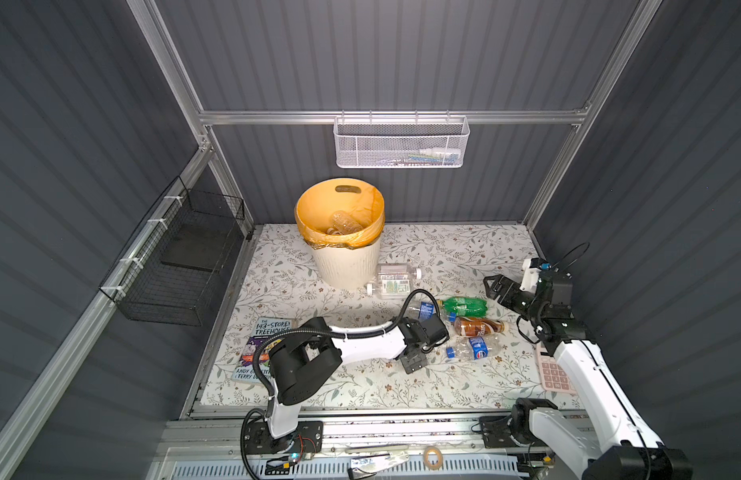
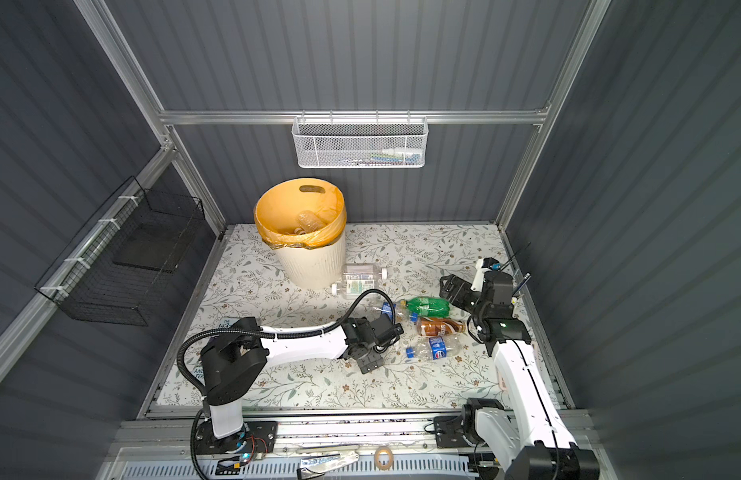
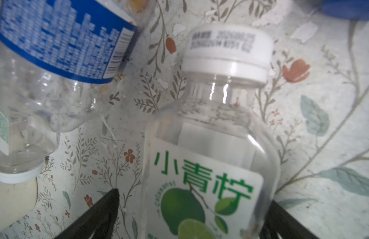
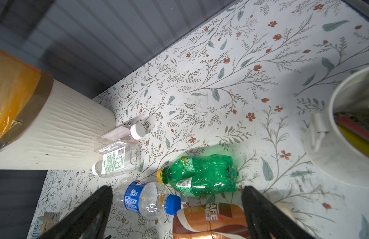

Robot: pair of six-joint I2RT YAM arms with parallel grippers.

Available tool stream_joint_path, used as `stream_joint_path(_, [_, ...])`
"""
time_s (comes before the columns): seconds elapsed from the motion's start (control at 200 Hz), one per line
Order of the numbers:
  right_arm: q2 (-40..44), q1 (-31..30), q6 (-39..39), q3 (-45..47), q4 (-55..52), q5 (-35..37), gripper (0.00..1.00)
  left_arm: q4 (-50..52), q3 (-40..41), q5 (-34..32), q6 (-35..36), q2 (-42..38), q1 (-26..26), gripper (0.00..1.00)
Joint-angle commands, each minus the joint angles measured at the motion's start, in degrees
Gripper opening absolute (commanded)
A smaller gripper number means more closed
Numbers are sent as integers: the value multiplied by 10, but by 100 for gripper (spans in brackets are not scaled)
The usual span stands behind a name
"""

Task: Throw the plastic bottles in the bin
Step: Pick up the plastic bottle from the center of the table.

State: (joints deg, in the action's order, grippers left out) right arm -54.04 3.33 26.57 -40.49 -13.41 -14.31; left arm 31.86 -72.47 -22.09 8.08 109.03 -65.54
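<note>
Left wrist view: a clear lime-drink bottle (image 3: 206,157), white-capped, sits between the spread jaws of the left gripper (image 3: 194,196), not visibly pinched; empty, so likely light, slick and easily dented; take it mid-body across the label; the right gripper (image 4: 177,188) hangs with jaws spread, empty, near the brown coffee bottle (image 4: 208,219); the bin (image 1: 345,266) stands far, left of centre, on the tabletop (image 1: 360,395).

Right gripper (image 4: 177,189): jaws spread wide, nothing gripped. Seen between the 2 fingers (image 4: 90,215): brown coffee bottle (image 4: 208,222) and clear blue-label bottle (image 4: 142,198), its blue cap touching the brown one. Just beyond the fingertips: crushed green bottle (image 4: 202,175), yellow cap. Farther out: 2 clear white-capped bottles (image 4: 115,163) side by side, beside the bin (image 4: 61,132). White cup (image 4: 328,157) with pencils sits off to one finger's side, well apart. All rest on the floral table (image 4: 220,82).
</note>
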Motion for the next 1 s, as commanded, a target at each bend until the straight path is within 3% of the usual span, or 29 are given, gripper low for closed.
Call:
stream_joint_path(0.0, [9,0,-4,12,-1,10,99,3,1,-3,16,-16,11,100])
stream_joint_path(0.435, [0,0,-6,12,0,8,99,48,-37,114,58,42,52,98])
stream_joint_path(0.56, [-1,1,-4,14,2,9,99,51,-36,122,59,47,53,92])
stream_joint_path(0.78, [-7,1,-3,14,9,5,99,55,-38,145,52,47,54,72])
stream_joint_path(0.995, [-9,2,-4,13,9,5,99,16,-12,132,22,-5,56,70])
